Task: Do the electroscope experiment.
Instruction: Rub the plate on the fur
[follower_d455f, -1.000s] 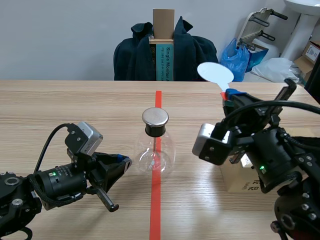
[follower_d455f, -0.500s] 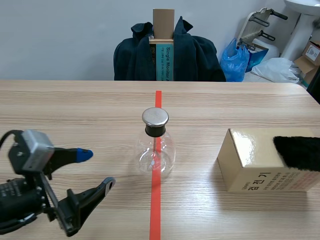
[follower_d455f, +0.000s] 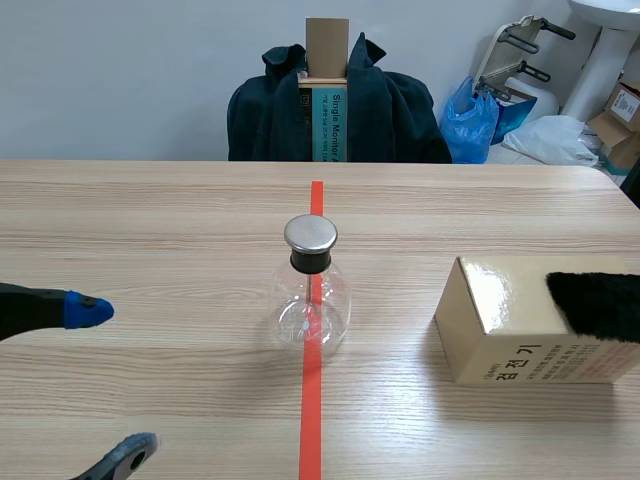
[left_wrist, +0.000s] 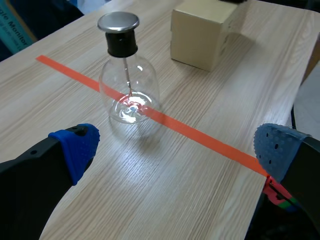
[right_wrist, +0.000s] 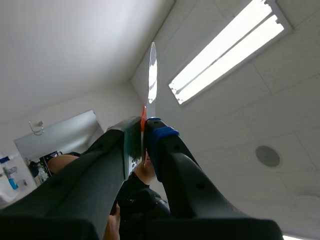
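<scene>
The electroscope (follower_d455f: 311, 290), a clear glass flask with a black stopper and a metal cap, stands on the red tape line at mid-table; it also shows ahead of my left gripper (left_wrist: 175, 150) as the flask (left_wrist: 127, 85). My left gripper (follower_d455f: 112, 385) is open at the table's near left, well apart from the flask, with nothing between its blue pads (left_wrist: 80, 145). My right gripper (right_wrist: 145, 127) points up at the ceiling. It is shut on the red stem of a thin white paddle (right_wrist: 152, 75), seen edge-on. The right arm is outside the scene view.
A tan cardboard box (follower_d455f: 520, 325) sits at the right of the table with a black furry cloth (follower_d455f: 600, 305) lying on it. Behind the table's far edge stands a chair draped in a dark jacket (follower_d455f: 330, 100), and beside it lies a blue bag (follower_d455f: 475, 115).
My left gripper has opened wide and drawn back toward the near left. The right arm, with the paddle, has lifted out of the scene view and uncovered the box.
</scene>
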